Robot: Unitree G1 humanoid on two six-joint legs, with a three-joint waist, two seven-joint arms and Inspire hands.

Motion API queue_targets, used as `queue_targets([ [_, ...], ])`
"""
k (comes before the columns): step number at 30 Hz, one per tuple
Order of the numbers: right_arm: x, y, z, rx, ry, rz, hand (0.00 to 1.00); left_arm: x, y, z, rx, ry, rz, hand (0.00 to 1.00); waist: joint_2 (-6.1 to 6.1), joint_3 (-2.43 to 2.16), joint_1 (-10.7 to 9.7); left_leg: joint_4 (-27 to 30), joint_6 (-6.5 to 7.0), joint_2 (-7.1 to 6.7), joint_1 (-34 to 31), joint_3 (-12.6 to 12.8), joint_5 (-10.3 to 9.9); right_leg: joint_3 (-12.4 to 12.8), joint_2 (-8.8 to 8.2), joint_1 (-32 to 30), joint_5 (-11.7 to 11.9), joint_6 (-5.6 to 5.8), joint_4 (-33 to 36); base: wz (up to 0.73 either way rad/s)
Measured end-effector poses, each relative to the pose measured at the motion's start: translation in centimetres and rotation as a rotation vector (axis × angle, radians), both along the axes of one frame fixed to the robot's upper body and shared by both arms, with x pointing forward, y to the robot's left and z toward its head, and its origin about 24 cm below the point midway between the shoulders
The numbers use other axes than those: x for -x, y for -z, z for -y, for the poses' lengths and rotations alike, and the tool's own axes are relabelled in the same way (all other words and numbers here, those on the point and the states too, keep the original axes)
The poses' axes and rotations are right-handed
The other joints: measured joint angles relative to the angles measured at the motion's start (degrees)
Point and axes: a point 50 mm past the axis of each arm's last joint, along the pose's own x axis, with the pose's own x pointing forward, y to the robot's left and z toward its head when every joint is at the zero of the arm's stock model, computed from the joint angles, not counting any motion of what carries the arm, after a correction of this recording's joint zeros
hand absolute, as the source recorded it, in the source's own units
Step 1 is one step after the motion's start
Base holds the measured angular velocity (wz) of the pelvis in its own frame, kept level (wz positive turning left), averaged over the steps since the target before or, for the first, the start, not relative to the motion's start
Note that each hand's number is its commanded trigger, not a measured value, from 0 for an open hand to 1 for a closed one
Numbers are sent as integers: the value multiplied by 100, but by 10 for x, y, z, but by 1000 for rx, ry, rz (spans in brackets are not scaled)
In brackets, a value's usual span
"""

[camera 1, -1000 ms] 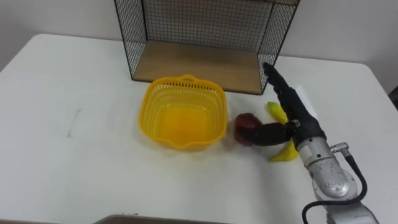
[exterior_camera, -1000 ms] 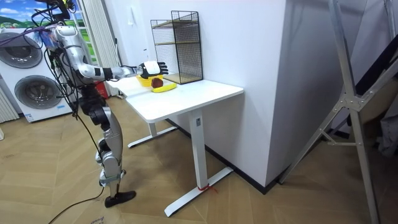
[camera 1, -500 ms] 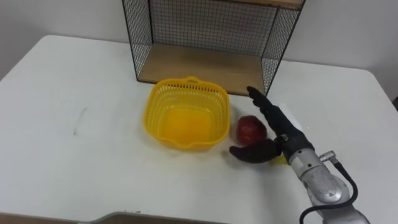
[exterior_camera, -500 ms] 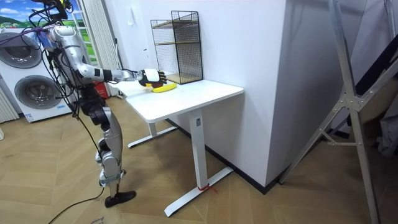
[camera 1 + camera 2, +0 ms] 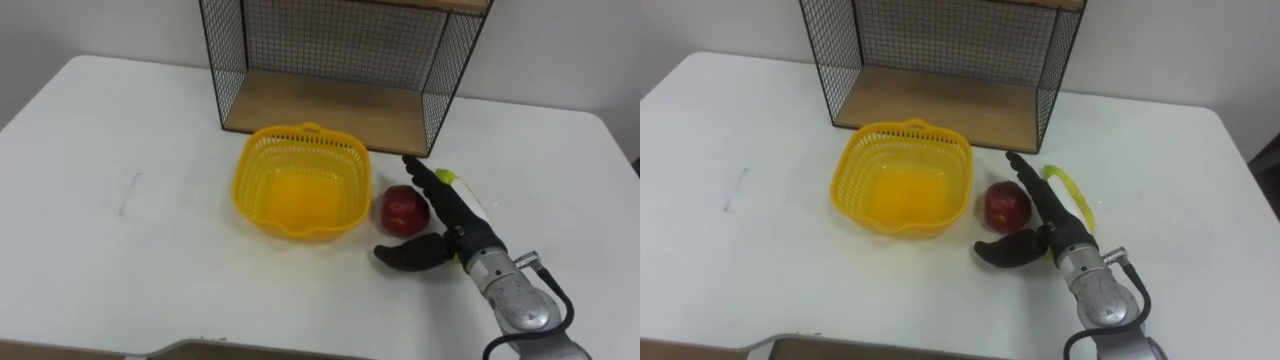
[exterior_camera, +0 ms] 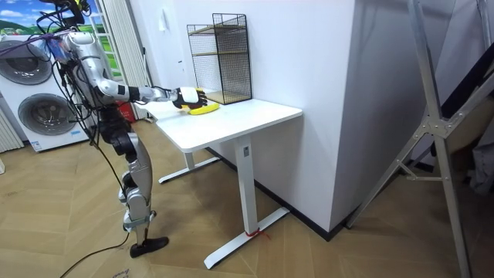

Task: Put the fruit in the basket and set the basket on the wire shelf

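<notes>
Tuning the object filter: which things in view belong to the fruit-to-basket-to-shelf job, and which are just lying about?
Job: yellow plastic mesh basket; red apple; yellow banana; black wire shelf with a wooden floor; right hand, fingers straight beside the apple.
Lying about: white table underneath; washing machines and grey metal frame, room view.

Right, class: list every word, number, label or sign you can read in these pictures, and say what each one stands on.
No text can be read anywhere.
Basket, apple, banana, shelf: no print on them.
Table: one faint grey mark, not writing.
Washers in the room view: any print is too small to read.
</notes>
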Motion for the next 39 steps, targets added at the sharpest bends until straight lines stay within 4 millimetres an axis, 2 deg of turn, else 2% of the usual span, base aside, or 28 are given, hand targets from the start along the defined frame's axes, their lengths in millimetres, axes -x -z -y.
queue_targets([
  [3,3,8,3,10,9,-33,0,0,0,0,-4,15,-5,0,2,6,1,2,0,0,2,-1,0,-1,0,4,0,0,1,0],
  [14,3,10,3,25,5,-37,0,6,1,-1,-10,9,-38,0,15,15,4,14,0,1,5,-4,0,-3,0,18,0,0,2,0],
  [23,3,10,3,72,-18,-39,0,1,1,-2,-20,40,-35,0,-1,10,16,23,0,2,6,-1,0,1,0,18,0,-1,0,0],
  [24,3,10,3,72,-20,-40,3,1,1,-2,-21,45,-35,0,-2,9,16,30,0,2,4,-1,0,1,0,19,0,-1,0,0],
  [25,3,10,3,72,-21,-41,60,0,1,-2,-22,48,-35,0,-2,9,16,34,-1,3,3,-1,-1,1,0,19,0,0,0,0],
  [26,3,10,3,72,-22,-41,95,0,1,-2,-22,49,-35,0,-2,9,16,40,-1,3,0,-1,-1,1,0,19,0,-1,1,0],
  [27,3,11,3,73,-23,-42,100,0,1,-2,-22,50,-35,0,-2,9,16,44,-1,3,-2,-1,-1,1,0,19,0,-1,1,0],
  [39,-7,3,8,192,-10,6,100,0,0,-3,-26,34,-32,0,-10,2,13,58,-1,5,1,-2,-1,-3,1,32,2,-3,1,0],
])
